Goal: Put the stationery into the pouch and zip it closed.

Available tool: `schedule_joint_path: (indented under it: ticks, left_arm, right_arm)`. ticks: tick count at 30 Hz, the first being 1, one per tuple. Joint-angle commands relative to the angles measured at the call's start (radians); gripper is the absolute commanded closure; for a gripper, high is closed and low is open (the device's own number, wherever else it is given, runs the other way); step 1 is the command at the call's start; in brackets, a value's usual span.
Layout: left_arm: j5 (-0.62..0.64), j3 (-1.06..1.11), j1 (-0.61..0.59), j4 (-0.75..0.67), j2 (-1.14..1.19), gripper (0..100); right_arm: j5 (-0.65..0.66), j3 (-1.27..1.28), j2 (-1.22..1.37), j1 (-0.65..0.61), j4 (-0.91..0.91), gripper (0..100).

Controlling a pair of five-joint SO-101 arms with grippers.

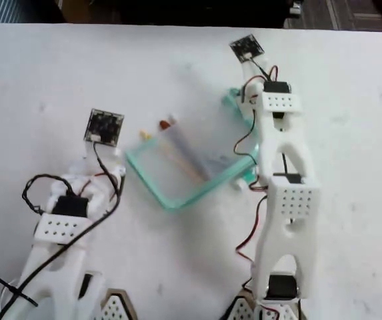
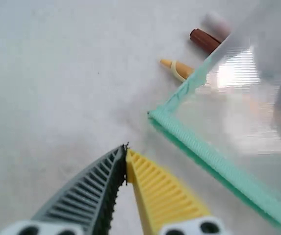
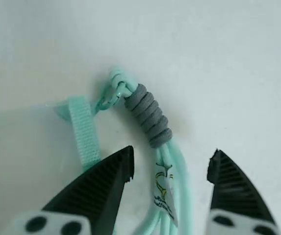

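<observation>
White tabletop (image 1: 177, 73) takes up nearly the whole scene, matte and lightly scuffed, with a dark strip of room along its far edge. Two white printed arms stand at the near side, the left arm (image 1: 64, 223) low at the near left and the right arm (image 1: 285, 193) stretched toward the far side.

A flat clear plastic pouch with a mint-green zip border (image 1: 177, 175) lies at an angle in the middle of the table, between the arms. A brown-capped pen (image 1: 167, 124) and a yellow-tipped pen (image 1: 145, 135) poke past its far-left edge, and their shafts show through the clear panel.

The left gripper (image 2: 126, 149) has its grey finger and its yellow finger pressed together at the tips, with nothing between them. It sits low over bare table, just beside the pouch's left corner and not touching it.

The right gripper (image 3: 172, 159) is at the pouch's far-right corner, its black fingers spread well apart. Between them runs the mint-green cord loop (image 3: 173, 176) of the zip pull, bound by a grey coiled wrap (image 3: 148, 115) just beyond the fingertips. Neither finger visibly presses on the cord. A mint-green webbing tab (image 3: 84, 129) lies beside one finger.
</observation>
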Motion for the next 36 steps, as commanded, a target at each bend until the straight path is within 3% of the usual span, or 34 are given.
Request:
schedule_joint_path:
  ticks: [1,14,16,19,21,29,36]
  left_arm:
    - [0.011,-0.011,0.012,-0.023,0.002,98]
    - [0.012,-0.011,0.013,-0.023,0.002,98]
    - [0.012,-0.011,0.013,-0.023,0.002,98]
    - [0.012,-0.011,0.013,-0.023,0.002,98]
    - [0.012,-0.011,0.013,-0.023,0.002,98]
    - [0.012,-0.011,0.013,-0.023,0.004,98]
    - [0.006,-0.011,0.065,-0.025,0.004,98]
  right_arm:
    - [-0.006,-0.183,0.048,0.001,0.085,76.2]
    - [0.078,-0.698,0.410,-0.067,0.179,76.8]
    - [0.078,-0.755,0.452,-0.065,0.177,82.0]
    - [0.078,-0.824,0.510,-0.062,0.174,99.5]
    - [0.080,-0.858,0.536,-0.062,0.182,94.7]
    - [0.133,-1.057,0.538,-0.044,0.349,98.1]
    - [0.130,-1.037,0.331,-0.056,0.515,98.2]
